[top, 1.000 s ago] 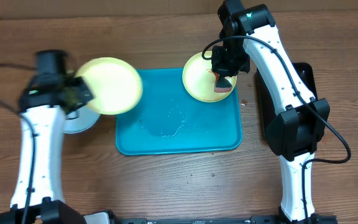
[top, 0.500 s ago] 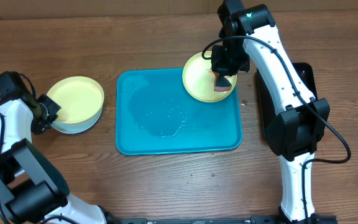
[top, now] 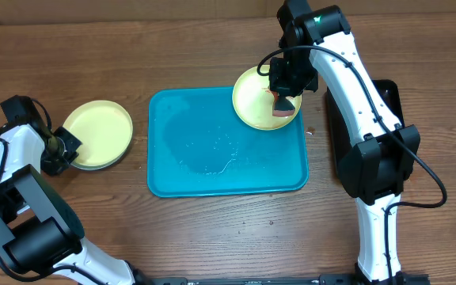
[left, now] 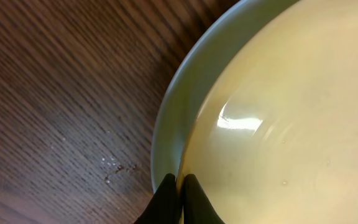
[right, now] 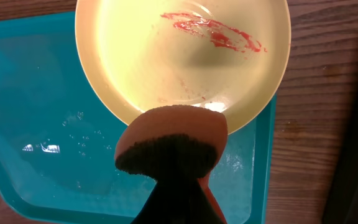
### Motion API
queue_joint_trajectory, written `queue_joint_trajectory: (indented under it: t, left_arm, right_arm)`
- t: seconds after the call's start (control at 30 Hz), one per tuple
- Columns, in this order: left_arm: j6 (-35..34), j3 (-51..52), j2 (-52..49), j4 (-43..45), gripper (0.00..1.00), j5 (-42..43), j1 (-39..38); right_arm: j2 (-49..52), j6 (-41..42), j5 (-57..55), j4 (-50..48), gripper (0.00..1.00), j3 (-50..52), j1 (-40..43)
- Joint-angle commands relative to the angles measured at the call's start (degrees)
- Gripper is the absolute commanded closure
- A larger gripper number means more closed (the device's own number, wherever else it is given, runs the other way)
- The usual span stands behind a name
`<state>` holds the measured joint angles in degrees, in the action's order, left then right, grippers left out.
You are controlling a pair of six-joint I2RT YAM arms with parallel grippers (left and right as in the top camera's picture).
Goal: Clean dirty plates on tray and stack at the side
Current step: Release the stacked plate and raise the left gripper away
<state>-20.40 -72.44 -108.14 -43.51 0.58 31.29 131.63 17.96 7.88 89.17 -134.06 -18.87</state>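
Left hand (left: pixel 178 186) is clenched on the near rim of the clean yellow-green plate (top: pixel 97 131), fingertips pinched together with the rim edge running between them. That plate sits nested on top of the pale blue plate (left: pixel 168 121); only a crescent of the blue rim shows around it in the left wrist view. The two-plate stack is on the wooden tabletop (top: pixel 212 237), left of the tray (top: pixel 212 180) and off it, with a gap of bare wood between. A few small wet specks lie on the wood just beside the stack. Right hand (top: pixel 283 96) is closed, grasping the sponge (right: pixel 171 134), which has an orange body and a dark scrub face, held over the near edge of the dirty yellow-green plate (right: pixel 166 56). Can't tell if the sponge touches the plate. That plate lies at the tray's far right corner, partly over the rim so its far side hangs above the tabletop. A red smear (right: pixel 216 32) streaks the plate's inside toward the far side, with fainter red marks nearer the sponge. The tray is flat on the tabletop at centre, with water droplets (top: pixel 212 162) scattered across its floor. A black tray (top: pixel 388 99) lies on the tabletop to the right, partly hidden behind the right arm.
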Motion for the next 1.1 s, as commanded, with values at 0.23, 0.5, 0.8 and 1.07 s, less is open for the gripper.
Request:
queue_joint_trajectory:
  t: [0.23, 0.5, 0.8, 1.07]
  left_arm:
    - [5.2, -0.7, -0.9, -1.0, 0.91, -2.7, 0.2]
    - [6.3, -2.0, -0.9, -1.8, 0.57, -2.6, 0.2]
    - [17.1, -12.4, 1.4, -7.3, 0.53, 16.1, -0.2]
    - [20.0, -18.9, 4.5, -9.2, 0.50, 31.8, -10.8]
  right_arm:
    - [-2.1, -0.4, -0.3, 0.1, 0.96, -1.7, 0.0]
    - [-2.1, -0.4, -0.3, 0.2, 0.96, -1.7, 0.0]
    - [-2.1, -0.4, -0.3, 0.1, 0.96, -1.7, 0.0]
    - [-2.1, -0.4, -0.4, -1.4, 0.96, -1.7, 0.0]
